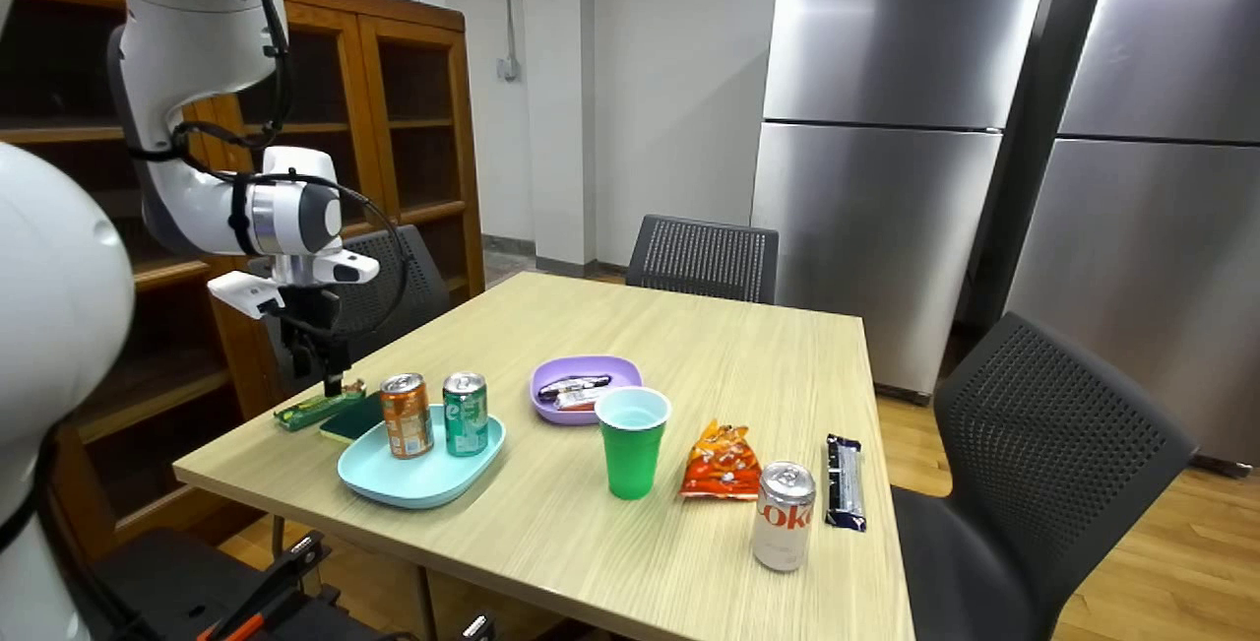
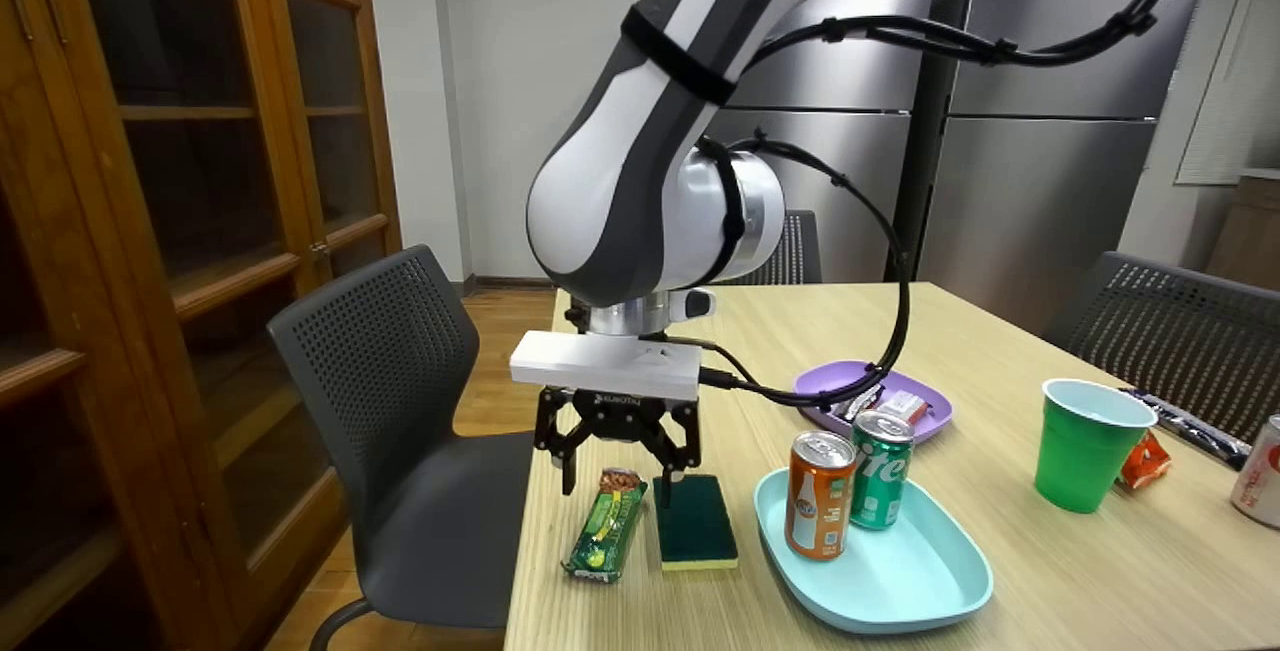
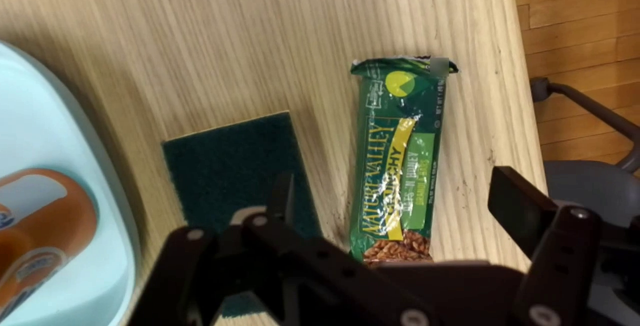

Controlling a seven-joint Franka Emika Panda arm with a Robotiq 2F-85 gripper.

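Observation:
My gripper (image 2: 618, 491) points down over the near-left part of the table, its jaws wide apart with nothing between them. Below it lies a green Nature Valley granola bar (image 3: 395, 166), which runs lengthwise between the two fingers in the wrist view; the gripper body hides its lower end. A dark green sponge (image 2: 695, 521) with a yellow underside lies beside the bar, and the left finger (image 3: 282, 198) overlaps it in the wrist view. On the light blue tray (image 2: 930, 591) stand an orange can (image 2: 820, 496) and a green Sprite can (image 2: 880, 471), both upright.
A purple tray (image 1: 588, 365) with wrapped snacks sits farther back. Toward the right side stand a green cup (image 1: 632, 454), an orange snack bag (image 1: 722, 464), a Coke can (image 1: 785, 518) and a dark wrapped bar (image 1: 845, 483). The table edge runs close beside the granola bar, with a chair (image 2: 400, 411) beyond.

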